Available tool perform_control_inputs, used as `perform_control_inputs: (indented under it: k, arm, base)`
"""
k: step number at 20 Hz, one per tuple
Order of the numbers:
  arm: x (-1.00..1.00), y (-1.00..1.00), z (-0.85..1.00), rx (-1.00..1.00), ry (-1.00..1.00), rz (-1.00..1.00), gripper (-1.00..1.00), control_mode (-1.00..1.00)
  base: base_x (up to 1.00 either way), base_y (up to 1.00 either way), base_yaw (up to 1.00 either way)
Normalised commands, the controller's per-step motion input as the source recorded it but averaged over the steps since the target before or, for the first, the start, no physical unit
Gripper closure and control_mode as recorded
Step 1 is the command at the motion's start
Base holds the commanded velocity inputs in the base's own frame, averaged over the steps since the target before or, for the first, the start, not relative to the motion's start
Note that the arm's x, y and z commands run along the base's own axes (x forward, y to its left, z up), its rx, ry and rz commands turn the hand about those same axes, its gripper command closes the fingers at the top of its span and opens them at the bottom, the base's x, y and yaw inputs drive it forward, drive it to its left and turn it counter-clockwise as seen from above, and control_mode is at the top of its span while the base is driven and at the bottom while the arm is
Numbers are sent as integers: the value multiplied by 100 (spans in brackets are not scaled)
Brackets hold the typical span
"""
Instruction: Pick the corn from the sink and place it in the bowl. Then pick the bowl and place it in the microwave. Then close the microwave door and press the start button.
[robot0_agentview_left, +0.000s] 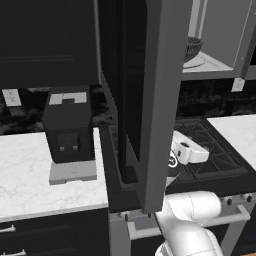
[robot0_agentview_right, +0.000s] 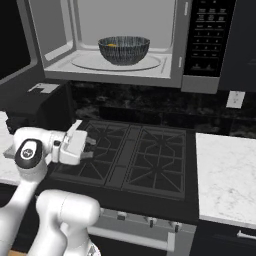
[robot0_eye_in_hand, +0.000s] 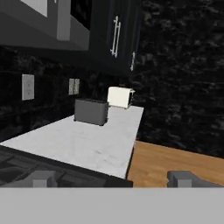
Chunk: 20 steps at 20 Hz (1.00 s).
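Observation:
The microwave (robot0_agentview_right: 125, 75) hangs above the stove. Its door (robot0_agentview_left: 145, 100) is swung wide open toward me, and in the right base view the door (robot0_agentview_right: 15, 45) shows at the left edge. Inside, the dark patterned bowl (robot0_agentview_right: 123, 50) sits on the turntable with a bit of yellow corn (robot0_agentview_right: 112, 45) showing in it. In the left base view the bowl (robot0_agentview_left: 192, 50) peeks out past the door. My gripper (robot0_agentview_right: 90, 144) (robot0_agentview_left: 200, 154) hovers low over the stove's left burners, well below the microwave. It is open with nothing between its fingertips (robot0_eye_in_hand: 43, 178). The dark control strip (robot0_agentview_right: 207, 35) is on the microwave's right. The sink is out of view.
A black stove (robot0_agentview_right: 140, 155) lies under the microwave. White marble counters (robot0_agentview_right: 230, 170) flank it. A dark coffee machine (robot0_agentview_left: 70, 130) stands on the left counter. A grey toaster (robot0_eye_in_hand: 91, 111) and a white one (robot0_eye_in_hand: 120, 97) stand on the right counter. The open door hangs beside the arm.

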Motion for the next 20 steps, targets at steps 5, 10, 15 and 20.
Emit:
perform_control_inputs:
  k: [5, 10, 15, 20]
  arm:
    - [-2, 55, -32, -35, -4, -15, -100, -100]
    - [-15, 96, -5, -31, -3, -14, -100, -100]
    - [-4, 100, -13, -29, 0, -11, -100, -100]
    - [-16, 100, 0, -21, 0, -10, -100, -100]
  base:
    - [0, 0, 0]
    - [0, 0, 0]
    - [0, 0, 0]
    - [0, 0, 0]
